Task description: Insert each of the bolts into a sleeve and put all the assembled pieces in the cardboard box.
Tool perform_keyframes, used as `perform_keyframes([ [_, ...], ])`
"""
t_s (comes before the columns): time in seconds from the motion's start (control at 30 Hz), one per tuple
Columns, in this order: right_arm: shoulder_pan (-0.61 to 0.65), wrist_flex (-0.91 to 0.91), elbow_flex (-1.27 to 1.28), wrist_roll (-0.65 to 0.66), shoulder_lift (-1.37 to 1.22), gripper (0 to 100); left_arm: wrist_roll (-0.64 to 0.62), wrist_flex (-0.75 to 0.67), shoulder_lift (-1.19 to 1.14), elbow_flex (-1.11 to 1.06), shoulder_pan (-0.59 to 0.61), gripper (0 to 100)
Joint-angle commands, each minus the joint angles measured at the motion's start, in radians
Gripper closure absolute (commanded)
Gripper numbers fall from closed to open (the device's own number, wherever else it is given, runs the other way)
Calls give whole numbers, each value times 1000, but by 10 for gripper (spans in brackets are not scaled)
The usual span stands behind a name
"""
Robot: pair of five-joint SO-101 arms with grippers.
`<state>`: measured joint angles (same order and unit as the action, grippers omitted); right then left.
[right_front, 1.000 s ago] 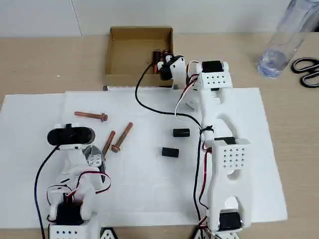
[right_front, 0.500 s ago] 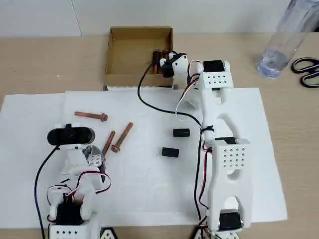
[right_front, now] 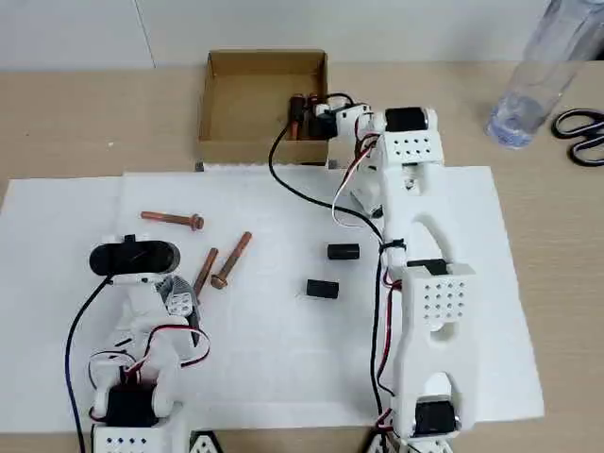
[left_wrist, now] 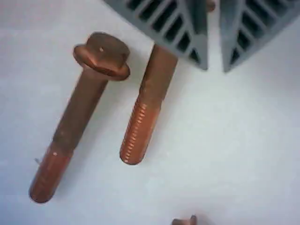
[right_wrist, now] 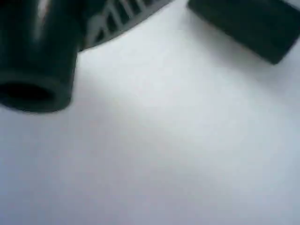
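Note:
Three copper bolts [right_front: 173,219] [right_front: 206,272] [right_front: 232,260] lie on the white sheet, and two black sleeves [right_front: 343,252] [right_front: 322,289] lie to their right. My left gripper [right_front: 177,297] sits low beside the bolt pair. In the left wrist view, the left gripper [left_wrist: 215,69] has only a thin slit between its fingers and holds nothing. It hangs over the head end of one bolt [left_wrist: 145,112], beside another bolt [left_wrist: 79,122]. My right gripper [right_front: 323,118] is at the cardboard box's [right_front: 236,104] right near corner, next to assembled pieces [right_front: 296,111]. The right wrist view has a sleeve [right_wrist: 37,61] close by and another sleeve [right_wrist: 248,28] farther off.
A plastic bottle [right_front: 533,75] and scissors [right_front: 580,132] stand at the far right, off the white sheet [right_front: 283,368]. A black cable [right_front: 283,184] loops from the right wrist across the sheet. The right arm's long body [right_front: 429,311] runs along the sheet's right side.
The right gripper has shifted a little to the right and farther back along the box's near right corner. The left arm, bolts and loose sleeves have not moved.

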<state>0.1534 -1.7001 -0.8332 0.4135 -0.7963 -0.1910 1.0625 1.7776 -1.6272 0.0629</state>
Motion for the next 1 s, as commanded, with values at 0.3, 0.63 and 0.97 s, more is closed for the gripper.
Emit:
perform_keyframes([
  [0.3,-1,-45,97,-339,214,995,3,-20,9,5,8,994],
  [0.63,-5,-39,502,-477,486,996,2,-23,5,88,2,991],
  [0.97,-188,-28,784,-479,618,996,3,133,-215,421,-77,992],
])
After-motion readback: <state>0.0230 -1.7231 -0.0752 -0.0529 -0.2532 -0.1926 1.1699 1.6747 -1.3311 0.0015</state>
